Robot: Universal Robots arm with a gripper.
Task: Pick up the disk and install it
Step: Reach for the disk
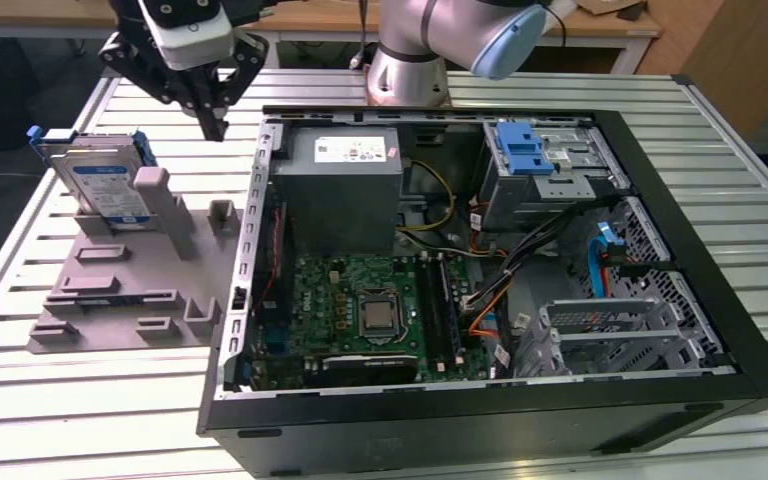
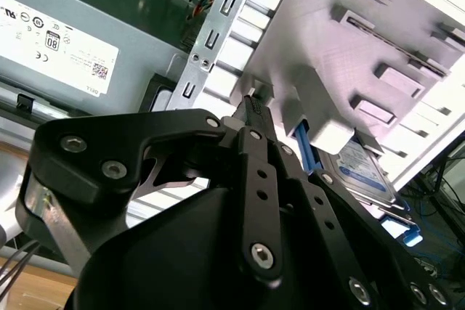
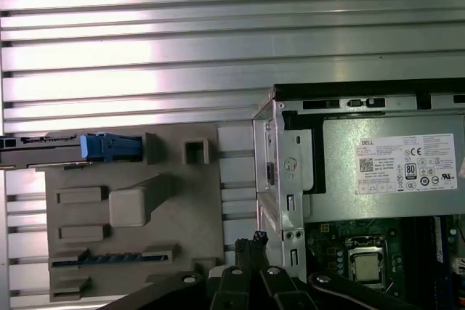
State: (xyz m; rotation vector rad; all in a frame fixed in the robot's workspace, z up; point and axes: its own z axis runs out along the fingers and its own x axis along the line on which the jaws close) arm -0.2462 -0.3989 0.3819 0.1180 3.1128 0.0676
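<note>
The gripper (image 1: 213,128) hangs over the slatted metal table (image 1: 77,420), in the gap between the grey holder (image 1: 131,290) and the open computer case (image 1: 491,415). Its two dark fingers taper to one point and look pressed together with nothing between them. In both wrist views the tips (image 3: 256,239) meet the same way (image 2: 251,107). The upper part of the arm runs out of the exterior view, so only the pale base (image 1: 411,60) and the black wrist can be made out. The disk (image 1: 97,185) stands on edge in the holder at the exterior view's left, leaning back a little. Its label faces forward and the blue carrier frames it, and a grey post of the holder stands at its right edge. It is near the gripper but apart from it. In the first wrist view the disk (image 3: 109,147) shows edge-on as a thin strip with a blue end, cut off at the picture's border. In the second wrist view the disk (image 2: 363,168) peeks out from behind a block of the holder (image 2: 341,49), and the gripper's black body hides much of the scene. Inside the case lie the grey power supply (image 1: 344,190), the green board (image 1: 357,310) and a drive cage with a blue latch (image 1: 524,150). The case's near corners are in view.
</note>
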